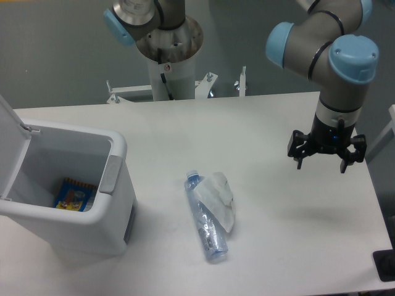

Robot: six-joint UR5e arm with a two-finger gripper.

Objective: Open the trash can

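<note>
No legible text or labels anywhere.

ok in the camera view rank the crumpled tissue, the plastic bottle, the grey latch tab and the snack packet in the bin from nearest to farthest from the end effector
From the end effector:
1. Crumpled white tissue, mid-table.
2. Clear crushed plastic bottle, lying just left of and under the tissue.
3. Grey latch tab, on the white trash can's right rim.
4. Yellow-blue snack packet, inside the bin.
</note>
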